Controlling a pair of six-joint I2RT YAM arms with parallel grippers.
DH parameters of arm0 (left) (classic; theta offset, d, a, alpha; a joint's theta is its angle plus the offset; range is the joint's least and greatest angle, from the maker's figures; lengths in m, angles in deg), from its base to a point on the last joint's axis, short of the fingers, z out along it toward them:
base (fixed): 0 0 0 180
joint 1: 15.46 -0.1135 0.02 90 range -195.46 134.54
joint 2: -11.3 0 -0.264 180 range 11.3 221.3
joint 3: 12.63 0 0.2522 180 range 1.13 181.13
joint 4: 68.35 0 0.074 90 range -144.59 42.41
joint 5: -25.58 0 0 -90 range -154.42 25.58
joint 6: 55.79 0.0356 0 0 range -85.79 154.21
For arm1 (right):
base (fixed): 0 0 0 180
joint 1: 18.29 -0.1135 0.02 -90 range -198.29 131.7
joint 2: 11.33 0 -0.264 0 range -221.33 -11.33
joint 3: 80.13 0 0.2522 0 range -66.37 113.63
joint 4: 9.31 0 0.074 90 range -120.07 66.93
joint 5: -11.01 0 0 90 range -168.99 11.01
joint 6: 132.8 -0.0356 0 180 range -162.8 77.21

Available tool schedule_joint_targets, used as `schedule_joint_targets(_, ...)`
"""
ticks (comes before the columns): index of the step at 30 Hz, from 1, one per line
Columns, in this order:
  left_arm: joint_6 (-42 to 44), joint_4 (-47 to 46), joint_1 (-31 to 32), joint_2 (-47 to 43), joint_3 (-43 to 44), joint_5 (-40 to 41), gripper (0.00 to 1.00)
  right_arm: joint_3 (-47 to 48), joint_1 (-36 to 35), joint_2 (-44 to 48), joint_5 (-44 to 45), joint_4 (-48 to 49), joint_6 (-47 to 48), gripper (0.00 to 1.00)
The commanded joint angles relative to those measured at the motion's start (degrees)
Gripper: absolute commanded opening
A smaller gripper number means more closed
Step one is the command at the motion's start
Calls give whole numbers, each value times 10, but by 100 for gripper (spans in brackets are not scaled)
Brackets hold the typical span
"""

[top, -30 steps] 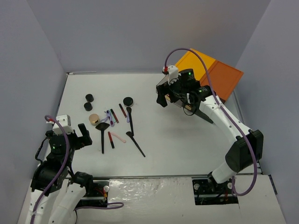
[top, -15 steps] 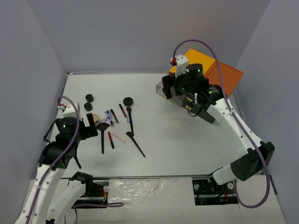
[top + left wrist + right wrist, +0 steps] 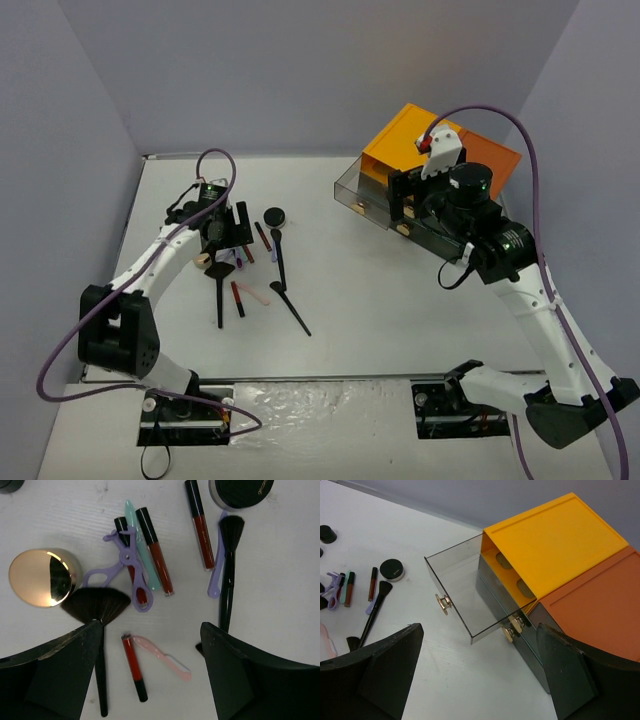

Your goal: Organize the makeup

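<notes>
**Drawer open, makeup loose on the surface**

In the overhead view the makeup lies in a dark scatter at left of centre on the white surface [image 3: 380, 300], and none of it is in the organiser. The left jaws hang spread and empty straight above the pile, which I take as lining up for a first pick. The right jaws, equally spread and holding nothing, face the dark drawer box with the orange top [image 3: 410, 140] at upper right. Its smoky clear top drawer [image 3: 455, 585] stands pulled out, presumably to receive items.

The left wrist view untangles what the overhead view blurs:
- A gold round compact [image 3: 42, 577] sits at left, with a black fan brush [image 3: 97, 605] just beside it.
- A purple plastic eyelash curler [image 3: 127, 565] lies across a mint stick [image 3: 131, 517] at upper centre.
- Two long red gloss tubes [image 3: 155, 550] lie to its right.
- A black round-headed brush [image 3: 229, 565] crosses a purple stick.
- A round black jar [image 3: 242, 490] is cut off by the top right edge.
- Lowest in the frame, between the jaws, a short red stick [image 3: 134, 667] touches a pale pink one [image 3: 160, 655].

The right wrist view best shows that the pulled-out drawer looks empty, its gold knob [image 3: 442, 604], and a lower drawer that is closed. Both that view and the overhead view show that the pile and the box are well apart.
</notes>
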Motion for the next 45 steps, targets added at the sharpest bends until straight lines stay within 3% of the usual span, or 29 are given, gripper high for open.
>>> schedule_joint_targets(1, -8, -59, -23, 64, 59, -37, 75, -22, -1, 25, 27, 26, 7, 93)
schedule_joint_targets(4, -5, -69, -41, 117, 77, -69, 68, -35, -1, 35, 30, 26, 10, 93)
schedule_joint_targets(13, 12, -69, -48, 179, 99, -58, 61, -63, 0, 45, 41, 26, 23, 94)
schedule_joint_targets(18, 24, -77, -54, 196, 103, -51, 56, -68, 0, 40, 25, 27, 30, 94)
schedule_joint_targets(29, 61, -109, -61, 202, 96, -42, 56, -74, 0, 41, 1, 26, 29, 94)
schedule_joint_targets(45, 54, -131, -61, 218, 91, -58, 46, -77, 0, 41, -36, 25, 28, 94)
